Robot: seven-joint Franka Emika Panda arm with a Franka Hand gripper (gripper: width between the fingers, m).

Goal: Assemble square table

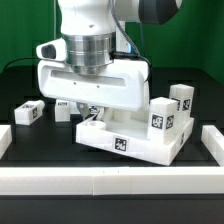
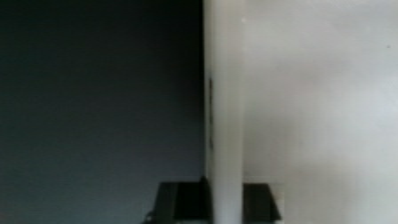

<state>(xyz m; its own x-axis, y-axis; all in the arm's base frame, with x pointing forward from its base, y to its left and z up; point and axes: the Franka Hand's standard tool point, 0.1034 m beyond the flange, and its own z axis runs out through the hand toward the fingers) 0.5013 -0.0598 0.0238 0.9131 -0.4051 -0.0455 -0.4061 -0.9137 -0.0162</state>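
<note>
The white square table top lies on the black table and looks turned, its near-right corner toward the camera. One tagged leg stands upright at its far right corner. My gripper hangs over the top's left rim, its fingers mostly hidden under the hand. In the wrist view the gripper is shut on the top's thin white rim, with a black fingertip on either side. The broad white surface of the table top fills one side of that view.
Two loose tagged legs lie at the exterior view's left. Another leg stands at the top's near right corner. Long white border rails run along the front, left and right. A tagged white piece shows at the back left.
</note>
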